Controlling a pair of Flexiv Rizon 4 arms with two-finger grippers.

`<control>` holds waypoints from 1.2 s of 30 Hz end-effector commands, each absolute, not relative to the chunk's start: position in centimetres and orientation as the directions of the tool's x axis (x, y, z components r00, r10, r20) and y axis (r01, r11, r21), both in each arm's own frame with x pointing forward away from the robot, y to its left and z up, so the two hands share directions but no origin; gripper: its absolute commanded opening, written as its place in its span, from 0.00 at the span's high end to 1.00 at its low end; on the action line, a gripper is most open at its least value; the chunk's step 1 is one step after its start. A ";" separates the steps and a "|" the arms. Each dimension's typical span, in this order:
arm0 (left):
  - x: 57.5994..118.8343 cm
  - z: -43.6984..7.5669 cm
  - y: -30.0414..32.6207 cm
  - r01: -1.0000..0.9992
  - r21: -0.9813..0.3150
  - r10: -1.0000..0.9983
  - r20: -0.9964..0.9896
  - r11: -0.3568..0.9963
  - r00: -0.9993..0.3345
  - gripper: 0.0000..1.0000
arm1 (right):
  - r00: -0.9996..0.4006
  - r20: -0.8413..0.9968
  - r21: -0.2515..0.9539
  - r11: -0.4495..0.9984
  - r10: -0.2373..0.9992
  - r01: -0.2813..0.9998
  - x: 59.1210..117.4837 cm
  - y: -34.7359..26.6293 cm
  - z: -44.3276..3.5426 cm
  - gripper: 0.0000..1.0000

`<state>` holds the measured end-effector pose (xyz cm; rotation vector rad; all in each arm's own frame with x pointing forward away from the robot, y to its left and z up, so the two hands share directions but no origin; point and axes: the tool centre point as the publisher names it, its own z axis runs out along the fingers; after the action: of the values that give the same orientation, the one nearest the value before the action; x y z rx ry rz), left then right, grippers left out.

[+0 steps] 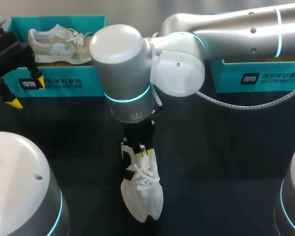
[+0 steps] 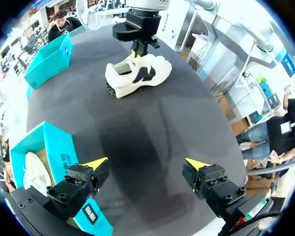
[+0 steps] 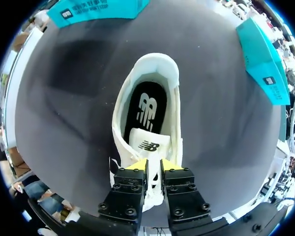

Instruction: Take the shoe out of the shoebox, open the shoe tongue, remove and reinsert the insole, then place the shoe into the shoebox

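Observation:
A white shoe (image 1: 141,189) lies on the black table, toe toward the front edge. My right gripper (image 1: 143,150) comes down on it from above. In the right wrist view this gripper (image 3: 154,164) is shut on the white tongue (image 3: 148,145), with the black insole (image 3: 146,110) lying inside the shoe beyond it. The left gripper (image 1: 27,92) hangs open at the back left, beside the teal shoebox (image 1: 59,81). From the left wrist, that gripper (image 2: 146,163) has nothing between its fingers, and the white shoe (image 2: 137,76) lies far ahead of it.
A beige shoe (image 1: 59,44) rests inside the left shoebox. A second teal box (image 1: 258,76) stands at the back right, partly behind my right arm. A white coiled cable (image 1: 246,105) hangs from that arm over the table.

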<state>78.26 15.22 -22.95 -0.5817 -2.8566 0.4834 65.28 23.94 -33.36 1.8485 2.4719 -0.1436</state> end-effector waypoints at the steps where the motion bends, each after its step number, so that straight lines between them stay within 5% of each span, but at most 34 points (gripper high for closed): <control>1: 78.2 -22.9 15.3 0.348 -0.347 0.408 0.115 0.871 -0.906 0.00 | -0.303 -0.046 -0.062 0.300 0.952 0.952 66.2 23.5 -35.6 0.83; 12: 78.2 -22.9 15.3 0.348 -0.347 0.408 0.115 0.871 -0.906 0.00 | -0.476 -0.114 -0.014 0.478 0.872 0.878 65.7 23.3 -29.4 0.77; 18: 78.2 -22.9 15.3 0.348 -0.347 0.408 0.115 0.871 -0.906 0.00 | -0.693 -0.105 0.003 0.697 0.713 0.717 65.7 22.7 -27.5 0.53; 20: 78.2 -22.9 15.3 0.348 -0.347 0.408 0.115 0.871 -0.906 0.00 | -0.760 -0.113 -0.005 0.765 0.640 0.644 65.8 22.5 -27.1 0.22; 23: 78.2 -22.9 15.3 0.348 -0.347 0.408 0.115 0.871 -0.906 0.00 | -0.871 -0.108 -0.018 0.875 0.480 0.485 66.0 22.5 -26.8 0.00; 27: 78.2 -22.9 15.3 0.348 -0.347 0.408 0.115 0.871 -0.906 0.00 | -0.988 -0.044 -0.101 0.983 0.149 0.153 66.2 23.7 -26.5 0.00; 36: 78.2 -22.9 15.3 0.348 -0.347 0.408 0.115 0.871 -0.906 0.00 | -0.988 -0.044 -0.101 0.983 0.149 0.153 66.2 23.7 -26.5 0.00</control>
<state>78.26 15.22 -22.95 -0.5818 -2.8565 0.4834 65.99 23.27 -26.41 0.5147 3.0341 -0.1164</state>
